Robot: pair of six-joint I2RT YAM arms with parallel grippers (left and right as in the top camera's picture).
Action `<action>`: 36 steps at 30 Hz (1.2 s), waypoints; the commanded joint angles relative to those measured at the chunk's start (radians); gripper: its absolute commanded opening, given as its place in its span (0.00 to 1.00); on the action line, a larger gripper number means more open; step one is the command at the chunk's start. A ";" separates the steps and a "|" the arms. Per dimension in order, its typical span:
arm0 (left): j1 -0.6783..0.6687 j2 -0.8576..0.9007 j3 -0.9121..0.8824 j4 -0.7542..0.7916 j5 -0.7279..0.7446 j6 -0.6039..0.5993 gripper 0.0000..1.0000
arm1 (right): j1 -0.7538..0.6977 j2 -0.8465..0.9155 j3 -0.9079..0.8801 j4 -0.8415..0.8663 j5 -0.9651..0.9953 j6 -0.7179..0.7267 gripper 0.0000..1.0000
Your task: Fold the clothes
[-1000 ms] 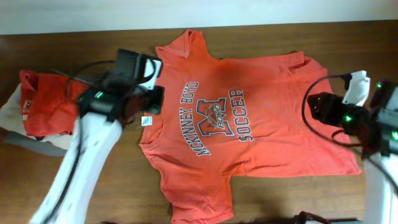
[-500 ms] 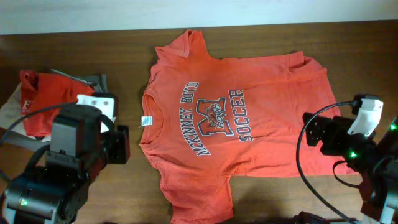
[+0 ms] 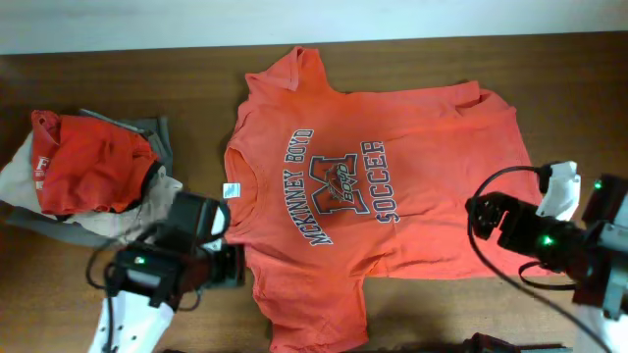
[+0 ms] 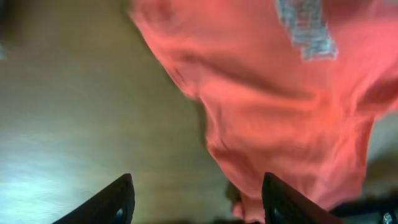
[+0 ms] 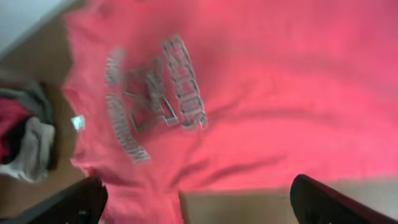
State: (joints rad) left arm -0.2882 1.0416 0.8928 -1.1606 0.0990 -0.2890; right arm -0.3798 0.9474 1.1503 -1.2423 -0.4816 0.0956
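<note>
Orange-red T-shirt (image 3: 422, 147) lies spread flat, print side up, on the brown wooden table (image 3: 549, 78). Its collar points toward the left arm and its hem toward the right arm. The navy-and-white print (image 3: 339, 186) sits mid-chest, and a small white tag (image 3: 232, 190) shows at the neck.

The left gripper (image 4: 199, 202) is by the shirt's lower sleeve, on the collar side. Its fingers are spread with nothing between them, and wood and the sleeve edge show below. That wrist view is blurred, so it's probably clear of the cloth, but I can't confirm.

At the shirt's hem end the right gripper (image 5: 199, 205) has its fingers wide apart and is empty.

Off the shirt's collar side is a pile of other garments (image 3: 88, 167), a red piece on top with beige and grey under it. Both sleeves lie out flat.
</note>
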 commanded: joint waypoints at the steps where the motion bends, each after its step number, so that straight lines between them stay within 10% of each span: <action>1: 0.001 -0.007 -0.106 0.023 0.213 -0.048 0.65 | 0.008 0.079 0.011 -0.057 0.079 0.041 0.99; 16: -0.174 -0.005 -0.284 0.117 0.322 0.035 0.65 | 0.008 0.183 0.011 -0.079 0.078 -0.013 0.99; 33: -0.452 0.383 -0.284 0.311 0.215 -0.197 0.64 | 0.008 0.183 0.011 -0.090 0.072 -0.014 0.99; 36: -0.452 0.427 -0.283 0.335 0.246 -0.196 0.44 | 0.008 0.183 0.011 -0.090 0.072 -0.013 0.99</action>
State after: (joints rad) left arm -0.7341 1.4261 0.6140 -0.8391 0.3141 -0.4591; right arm -0.3794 1.1416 1.1503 -1.3319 -0.4156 0.0963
